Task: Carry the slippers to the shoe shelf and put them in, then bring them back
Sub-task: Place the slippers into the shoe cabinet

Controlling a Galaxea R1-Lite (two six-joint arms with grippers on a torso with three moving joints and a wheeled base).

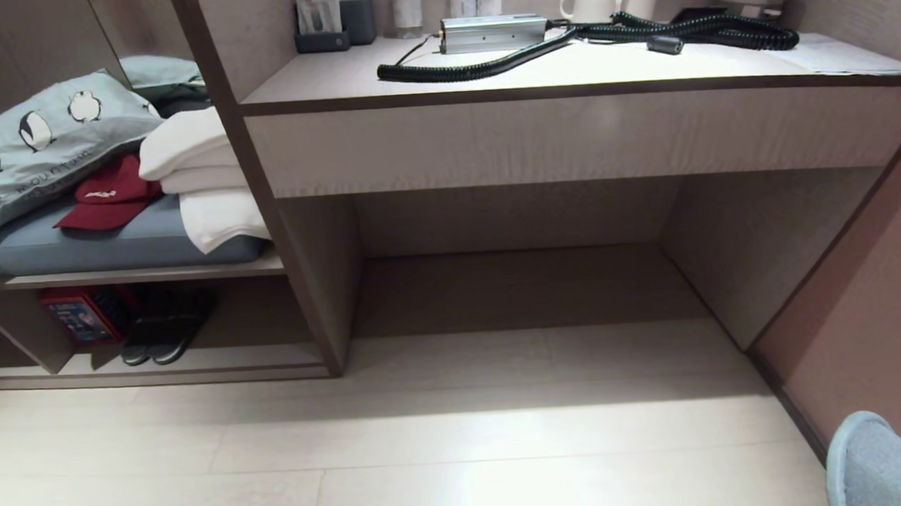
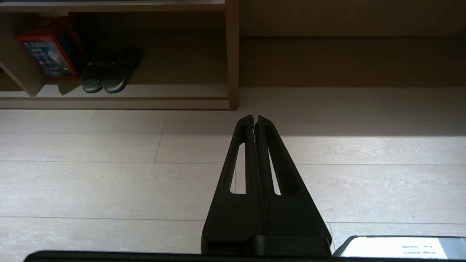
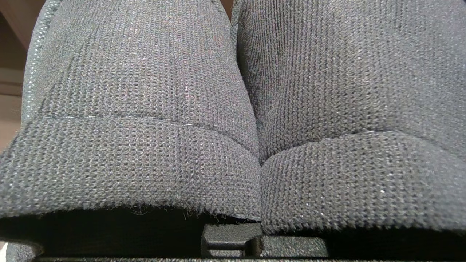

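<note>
Slippers [image 3: 233, 109] pinched side by side in our right gripper [image 3: 233, 236], low at our right; left gripper [image 2: 255, 118] closed, empty. Risk: soft fabric slipping loose en route to shoe shelf [image 1: 194, 370].

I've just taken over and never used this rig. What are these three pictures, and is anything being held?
It is a wheeled robot with two arms. The head camera looks down at a desk and, on the left, the shoe shelf, which holds black slippers. The left wrist camera shows the left gripper shut and empty above the floor. The right wrist camera is filled by the grey-blue slippers, side by side, which the right gripper is shut on; their toes show at the head view's lower right.
</note>
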